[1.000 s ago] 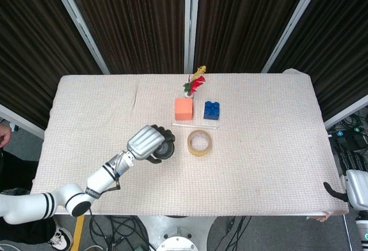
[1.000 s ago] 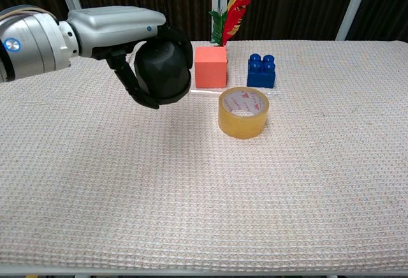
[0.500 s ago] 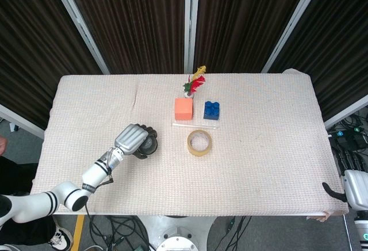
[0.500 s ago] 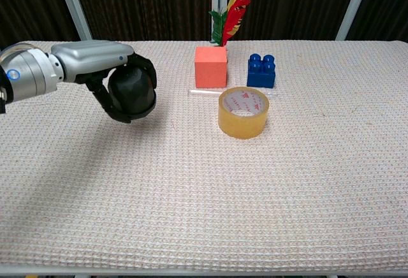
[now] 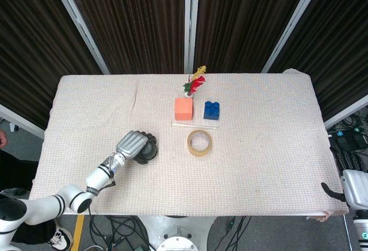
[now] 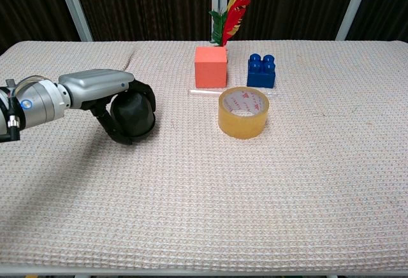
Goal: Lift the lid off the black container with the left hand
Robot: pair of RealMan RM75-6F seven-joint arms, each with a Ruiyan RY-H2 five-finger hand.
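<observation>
1. The left hand (image 6: 118, 102) is curled round a dark, rounded object (image 6: 134, 115), fingers wrapped around its sides and the silver palm above. It sits left of the table's middle, low to the cloth (contact with the cloth cannot be judged).
2. Whether the held object is the lid alone or the whole black container is not clear; no seam shows, and no separate black base is visible in either view.
3. Handling estimate: small, rigid, probably light plastic, with a smooth faceted skin that could slip. An enclosing grip over the top and sides looks the safest hold.
4. The right hand (image 5: 333, 190) shows its silver back, dark fingers and thumb at the table's right edge; its state cannot be told.
5. Surface: a beige waffle-weave cloth, soft and grippy, covers the table.
6. Also present: orange block (image 6: 211, 66), blue brick (image 6: 261, 71), tape roll (image 6: 243, 112), a thin white stick (image 5: 194, 125), red-and-green feathers (image 6: 231, 11).
7. Room: dark pleated curtains with pale poles behind.
</observation>
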